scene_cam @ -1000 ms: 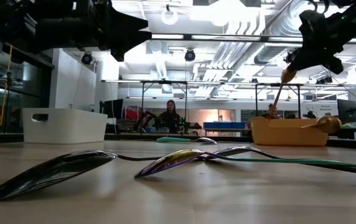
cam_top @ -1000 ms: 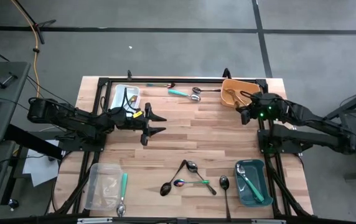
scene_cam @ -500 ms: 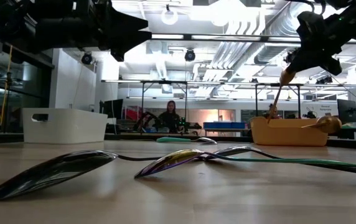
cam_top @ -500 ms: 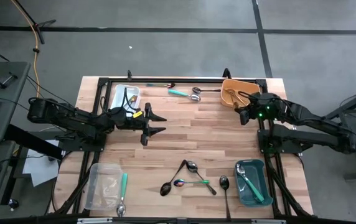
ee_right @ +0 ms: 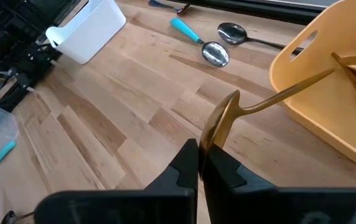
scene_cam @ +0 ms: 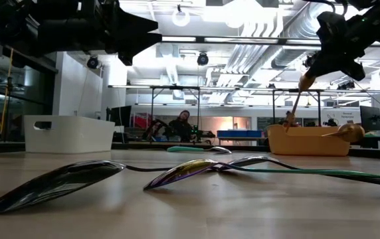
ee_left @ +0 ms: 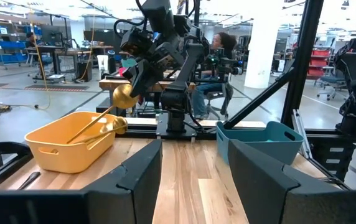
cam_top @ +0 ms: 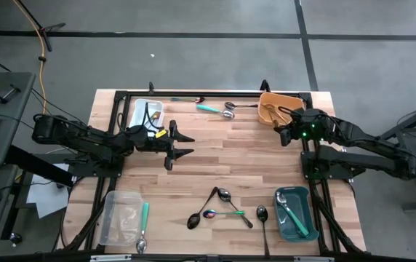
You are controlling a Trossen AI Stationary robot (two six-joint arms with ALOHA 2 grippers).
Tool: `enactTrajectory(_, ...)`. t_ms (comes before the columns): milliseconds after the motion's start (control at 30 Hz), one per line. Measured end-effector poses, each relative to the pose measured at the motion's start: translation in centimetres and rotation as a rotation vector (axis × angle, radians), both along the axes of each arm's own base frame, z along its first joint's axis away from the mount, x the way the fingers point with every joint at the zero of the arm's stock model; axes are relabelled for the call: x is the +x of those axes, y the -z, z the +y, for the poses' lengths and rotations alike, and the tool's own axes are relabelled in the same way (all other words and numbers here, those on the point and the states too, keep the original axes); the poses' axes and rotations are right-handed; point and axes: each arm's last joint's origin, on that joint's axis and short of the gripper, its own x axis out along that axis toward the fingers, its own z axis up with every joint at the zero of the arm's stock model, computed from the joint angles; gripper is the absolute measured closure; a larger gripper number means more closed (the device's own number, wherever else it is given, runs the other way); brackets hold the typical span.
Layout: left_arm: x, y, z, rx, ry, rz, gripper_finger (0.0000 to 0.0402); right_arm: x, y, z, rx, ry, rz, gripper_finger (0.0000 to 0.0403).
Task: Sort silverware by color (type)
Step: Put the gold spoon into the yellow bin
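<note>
a: from above, right gripper [cam_top: 289,133] beside the yellow-orange plastic bin [cam_top: 289,101] at the far right of the wooden slat table [cam_top: 222,156], fingers pressed together on something too small to make out there.

b: clear from the right wrist though: pinching a slim gold metal spoon [ee_right: 228,115] by the bowl, handle slanting over the bin's rim toward more gold pieces inside. same spoon in the left wrist view too, hanging over the bin.

a: left gripper [cam_top: 182,144] well apart, over the table's middle-left, fingers spread, holding nothing. nearby, white rectangular plastic bin [cam_top: 146,114].

b: low view adds the near cluster close up: glossy black spoon [scene_cam: 56,184] lying bowl-down, iridescent rainbow spoon [scene_cam: 180,172] just beside it, handles crossing.

a: from overhead: dark teal plastic bin [cam_top: 292,212] near right with a teal-handled silver spoon [cam_top: 292,212] in it, clear plastic bin [cam_top: 118,217] near left, another teal-handled piece [cam_top: 143,226] lying beside it.

b: far edge: teal-handled spoon [ee_right: 200,41] beside a plain dark spoon [ee_right: 238,34].
</note>
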Motion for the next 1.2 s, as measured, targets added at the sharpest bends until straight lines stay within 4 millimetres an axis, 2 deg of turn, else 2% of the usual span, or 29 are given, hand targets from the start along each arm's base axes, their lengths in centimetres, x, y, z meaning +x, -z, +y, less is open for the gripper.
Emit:
enactTrajectory(300, 0.0, 0.0, 0.0, 0.0, 0.0, 0.0, 0.0225, 0.6, 0.1, -0.4, -0.008, 0.02, 0.011, 0.0403)
enactTrajectory(667, 0.0, 0.0, 0.0, 0.0, 0.0, 0.0, 0.0225, 1.3, 0.8, -2.2, 0.014, 0.088, 0.059, 0.0403)
enactTrajectory(933, 0.0, 0.0, 0.0, 0.0, 0.0, 0.0, 0.0225, 2.2, 0.9, -3.3, 0.008, 0.062, 0.043, 0.0403)
enactTrajectory(1200, 0.0, 0.0, 0.0, 0.0, 0.0, 0.0, 0.0225, 1.8, 1.3, -3.7, 0.021, 0.067, 0.087, 0.0398)
